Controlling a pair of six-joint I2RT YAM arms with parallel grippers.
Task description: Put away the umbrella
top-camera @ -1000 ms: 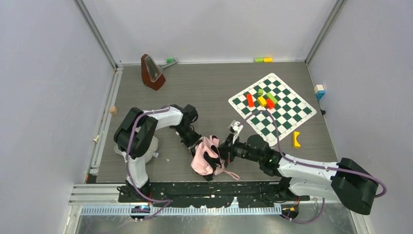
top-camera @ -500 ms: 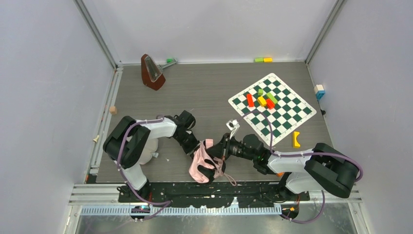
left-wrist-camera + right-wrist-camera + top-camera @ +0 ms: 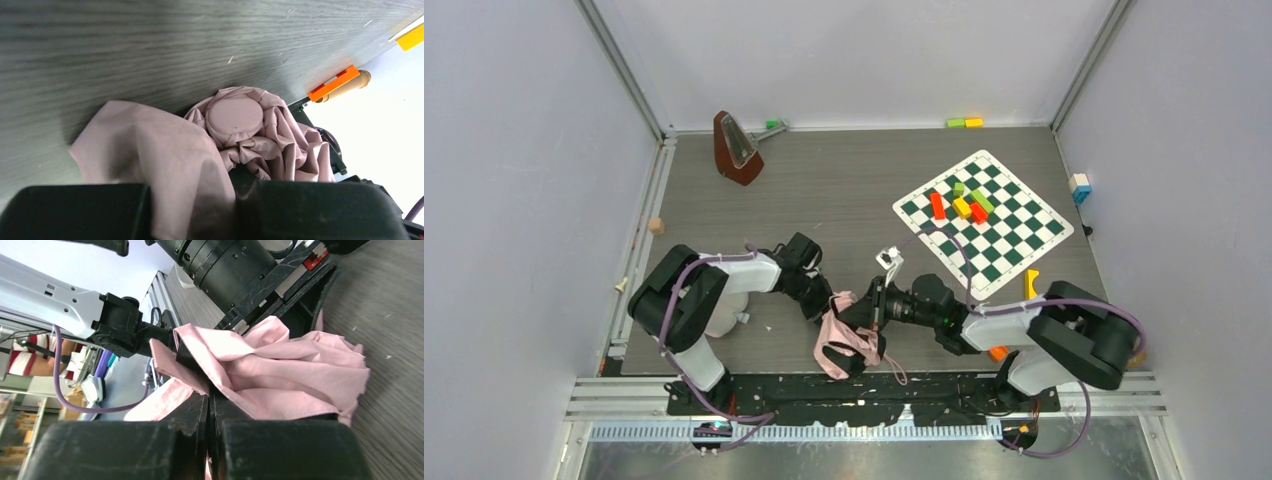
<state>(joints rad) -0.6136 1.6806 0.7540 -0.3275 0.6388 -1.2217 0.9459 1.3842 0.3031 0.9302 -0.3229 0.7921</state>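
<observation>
The umbrella (image 3: 845, 338) is a crumpled bundle of pale pink fabric with black folds, lying on the grey table near the front edge between the two arms. My left gripper (image 3: 827, 306) comes in from the left and is shut on a pink flap (image 3: 175, 165). Just beyond that flap, the umbrella's round pink cap (image 3: 235, 114) faces the left wrist camera. My right gripper (image 3: 872, 311) reaches in from the right. Its jaws (image 3: 209, 399) are pressed together on a fold of the pink canopy (image 3: 280, 375). A thin pink strap (image 3: 894, 371) trails toward the front rail.
A green-and-white chessboard mat (image 3: 1014, 240) carrying several coloured blocks lies at the back right. A brown metronome (image 3: 736, 148) stands at the back left. A yellow block (image 3: 1032, 284) and an orange block (image 3: 998, 353) lie by the right arm. The black front rail (image 3: 864, 385) runs just below the umbrella.
My right gripper has moved slightly left, while the left gripper and the umbrella have stayed about where they were. The right arm has folded at its elbow and the bundle looks flatter.
</observation>
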